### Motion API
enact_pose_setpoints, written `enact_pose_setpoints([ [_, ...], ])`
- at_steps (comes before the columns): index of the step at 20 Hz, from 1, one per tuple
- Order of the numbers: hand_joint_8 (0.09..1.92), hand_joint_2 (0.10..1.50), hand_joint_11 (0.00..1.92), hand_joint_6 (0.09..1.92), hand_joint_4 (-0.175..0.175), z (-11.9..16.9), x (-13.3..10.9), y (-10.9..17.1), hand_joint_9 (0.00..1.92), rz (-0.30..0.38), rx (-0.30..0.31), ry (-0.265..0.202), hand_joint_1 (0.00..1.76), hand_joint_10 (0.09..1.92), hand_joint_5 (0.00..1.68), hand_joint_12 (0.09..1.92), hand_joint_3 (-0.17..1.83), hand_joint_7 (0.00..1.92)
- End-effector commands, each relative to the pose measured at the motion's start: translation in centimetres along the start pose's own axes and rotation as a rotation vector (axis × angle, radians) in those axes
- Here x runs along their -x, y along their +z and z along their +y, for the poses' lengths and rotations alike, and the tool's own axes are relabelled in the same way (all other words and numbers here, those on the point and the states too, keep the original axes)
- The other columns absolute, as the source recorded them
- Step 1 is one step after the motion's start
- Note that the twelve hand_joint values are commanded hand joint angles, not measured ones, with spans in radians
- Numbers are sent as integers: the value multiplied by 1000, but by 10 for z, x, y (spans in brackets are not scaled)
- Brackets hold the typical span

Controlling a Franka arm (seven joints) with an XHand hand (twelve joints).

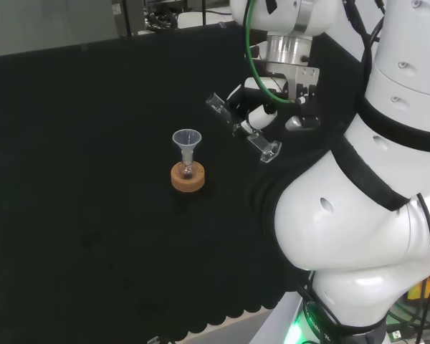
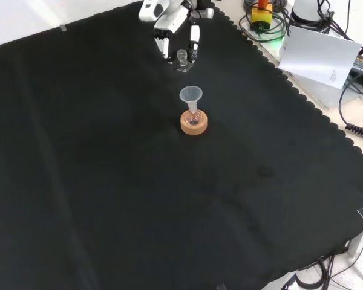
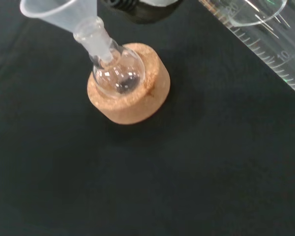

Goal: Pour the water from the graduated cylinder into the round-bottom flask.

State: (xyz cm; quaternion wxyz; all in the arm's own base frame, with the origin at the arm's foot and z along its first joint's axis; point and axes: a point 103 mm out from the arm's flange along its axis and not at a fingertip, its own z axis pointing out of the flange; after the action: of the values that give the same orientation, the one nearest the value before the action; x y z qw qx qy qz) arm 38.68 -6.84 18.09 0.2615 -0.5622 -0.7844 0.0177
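One graduated cylinder (image 1: 242,129) is being held off the black cloth (image 1: 86,179) by the hand (image 1: 261,115), whose fingers are curling round its middle. In the head view the cylinder is lying steeply tilted, close to level, with its clear foot (image 1: 269,151) pointing toward the arm and its open mouth (image 1: 213,102) pointing away and slightly higher. In the wrist view the graduation marks (image 3: 265,51) are showing along its wall; whether water is sitting inside cannot be told.

One small round-bottom flask (image 3: 117,73) is sitting upright in a cork ring (image 1: 188,177) near the middle of the cloth, well away from all its edges. A clear funnel (image 1: 187,140) is standing in the flask's neck. Something dark (image 3: 125,83) is lying at the bottom of the bulb; what it is cannot be told.

In the front view the hand (image 2: 169,27) is hanging near the cloth's far edge, with the cylinder (image 2: 181,58) just beyond the funnel (image 2: 190,95) and apart from it. The mouth is not over the funnel.
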Motion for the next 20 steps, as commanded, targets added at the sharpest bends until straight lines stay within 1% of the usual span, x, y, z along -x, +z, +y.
enact_pose_setpoints([
  [1, 364, 1118, 1334, 997, -23, 3, -7, -1, 1446, -55, -106, 31, 1100, 87, 989, 759, -3, 1240],
  [6, 336, 1114, 1349, 984, -28, 5, -8, 2, 1463, -83, -205, 62, 1105, 87, 997, 746, -3, 1267],
  [8, 335, 1113, 1351, 982, -28, 5, -9, 2, 1465, -98, -230, 69, 1106, 87, 999, 746, -3, 1271],
  [16, 317, 1109, 1357, 966, -34, 8, -22, 0, 1476, -150, -319, 70, 1110, 87, 1009, 739, -4, 1292],
  [20, 314, 1108, 1358, 964, -35, 9, -28, 0, 1480, -182, -388, 78, 1111, 87, 1010, 737, -4, 1299],
])
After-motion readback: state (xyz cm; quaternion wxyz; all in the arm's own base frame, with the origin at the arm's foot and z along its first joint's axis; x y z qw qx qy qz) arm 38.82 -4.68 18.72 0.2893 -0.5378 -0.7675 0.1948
